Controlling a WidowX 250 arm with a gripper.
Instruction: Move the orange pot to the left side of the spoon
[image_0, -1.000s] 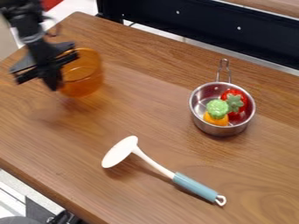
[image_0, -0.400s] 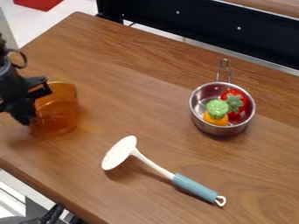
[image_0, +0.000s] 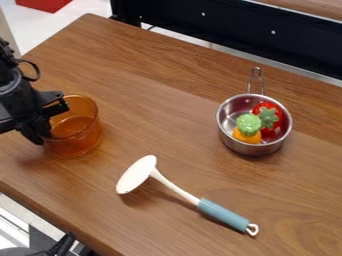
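Past the white ladle (image_0: 176, 188), I've got the orange pot (image_0: 79, 144) gripped.
Nearest me on screen, the ladle's teal handle angles right; beyond its bowl and to the left, my gripper (image_0: 45, 129) holds the see-through pot by its left side; farther right, a steel saucepan (image_0: 251, 148) holds two toy vegetables (image_0: 258, 122).

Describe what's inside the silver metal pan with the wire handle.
The pan holds a red toy vegetable and an orange toy vegetable, both green-topped. Whatever lies beneath them is covered.

Black rail (image_0: 227, 32) behind wooden table (image_0: 167, 100), red object (image_0: 43, 4) on pale floor (image_0: 43, 24)
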